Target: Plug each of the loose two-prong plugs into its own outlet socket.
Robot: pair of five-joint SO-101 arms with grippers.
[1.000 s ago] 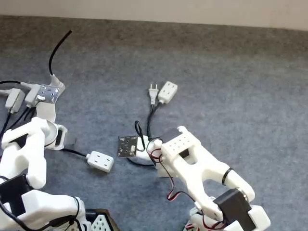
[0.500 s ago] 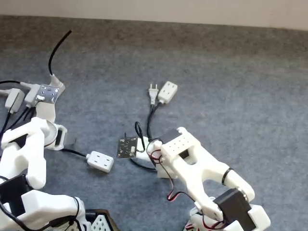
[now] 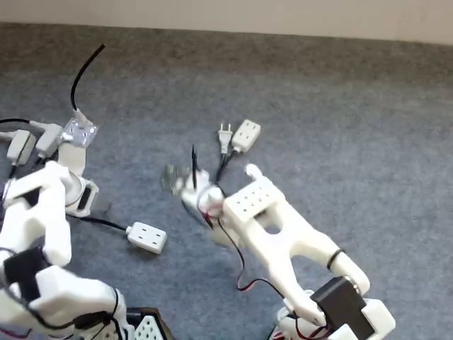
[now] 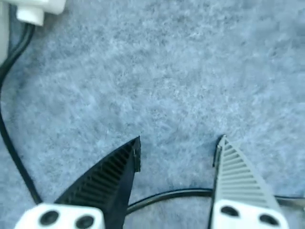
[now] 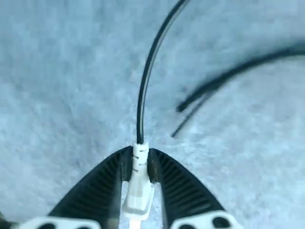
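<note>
**Plug in my R grip, socket comes next**

My R gripper (image 5: 140, 151) is pinched narrow on a white plug (image 5: 137, 191). Its black cord (image 5: 145, 86) runs out ahead of the jaws over the grey carpet (image 5: 57, 71). The prongs are hidden from me, so I can't tell which way they face.

In the high view that plug sits mid-table, betw. two sockets. The near socket (image 3: 147, 237) lies by my L arm. The far socket (image 3: 246, 134) is further back, just beside a second plug (image 3: 224, 134) lying loose.

My L gripper (image 4: 179, 143) is part open w/ nothing in it, low over the carpet. Another cord (image 4: 167, 194) crosses under its jaws.

Step as I read it: 1st plug is grasped but not yet seated, 2nd plug untouched. Next I need to pick a socket, prob. the near one. Then I turn the prongs to match its slots and push straight in. That socket looks loose on the carpet, so my L gripper likely has to pin it or it'll slide.
</note>
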